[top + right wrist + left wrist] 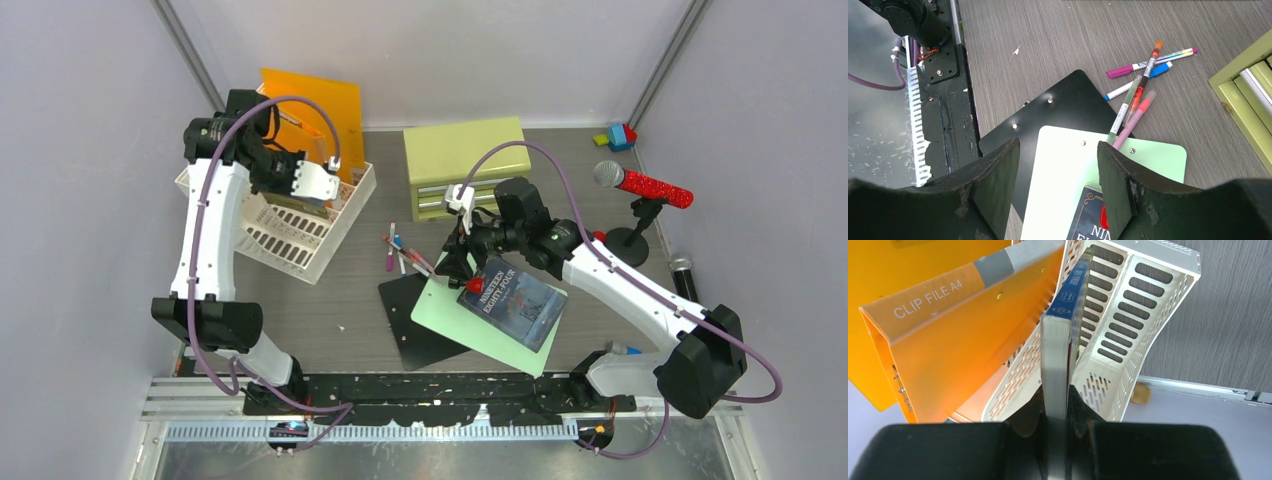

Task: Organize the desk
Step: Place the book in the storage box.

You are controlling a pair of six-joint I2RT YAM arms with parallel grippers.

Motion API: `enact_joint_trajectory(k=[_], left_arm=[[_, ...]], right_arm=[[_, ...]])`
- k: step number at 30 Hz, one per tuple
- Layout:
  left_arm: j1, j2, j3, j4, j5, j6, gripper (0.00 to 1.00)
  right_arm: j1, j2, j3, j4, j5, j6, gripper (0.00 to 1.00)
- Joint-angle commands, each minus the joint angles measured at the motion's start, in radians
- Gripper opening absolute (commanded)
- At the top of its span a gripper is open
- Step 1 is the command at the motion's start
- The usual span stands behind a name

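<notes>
We see the dark grey-brown wood-grain desk [350, 300] filling the middle of the overhead view, from the black perforated rail [440, 385] at the near edge to the back wall.

At the far left, the left gripper [1055, 400] is clamped on a thin blue-spined paperback book [1054, 355], which it holds on edge. The book's far end reaches into a white slotted plastic tray [1138, 315]. In the tray leans an orange plastic clip file [948, 340]. We cannot tell whether the book touches the tray wall.

Near the centre, the right gripper [1058, 150] hangs with its fingers well apart and nothing between them. It is above a pale green clipboard [1158, 157], which overlaps a black clipboard [1068, 100]. A dark blue book titled Nineteen Eighty-Four [512, 303] lies on the green board.

A loose bunch of coloured pens [1135, 95] lies on the desk, with some tips on the two boards. Behind them stands a small yellow-green drawer cabinet [465, 150]. To the right is a red glitter microphone on a black stand [645, 184].
</notes>
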Motion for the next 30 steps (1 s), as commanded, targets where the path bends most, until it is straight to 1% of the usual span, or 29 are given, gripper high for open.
enact_joint_trajectory(k=[1,5,8,13,16,19,23,26,30], left_arm=[[0.006,-0.033,0.038,0.004,0.047,0.028,0.00],[0.006,-0.074,0.034,-0.044,0.102,0.051,0.00],[0.005,-0.123,0.000,-0.088,0.137,0.080,0.00],[0.005,-0.207,-0.075,-0.169,0.121,0.093,0.00],[0.006,-0.236,-0.129,-0.180,0.071,0.083,0.00],[0.016,-0.231,-0.156,-0.193,0.010,0.066,0.00],[0.051,-0.201,-0.150,-0.223,0.001,0.056,0.00],[0.073,-0.197,-0.176,-0.201,0.006,0.068,0.00],[0.146,-0.199,-0.265,-0.140,0.003,0.110,0.00]], right_arm=[[-0.003,-0.025,-0.003,0.043,-0.010,-0.016,0.64],[-0.004,-0.024,-0.004,0.043,-0.009,-0.019,0.64],[-0.004,-0.020,-0.004,0.044,-0.009,-0.020,0.64],[-0.004,-0.011,-0.004,0.043,-0.012,-0.022,0.64],[-0.004,-0.009,-0.004,0.046,-0.013,-0.022,0.64],[-0.004,-0.009,-0.005,0.045,-0.015,-0.022,0.64],[-0.006,-0.011,-0.011,0.048,-0.013,-0.026,0.64],[-0.005,-0.006,-0.011,0.048,-0.015,-0.027,0.64],[-0.005,0.001,-0.010,0.048,-0.018,-0.026,0.64]])
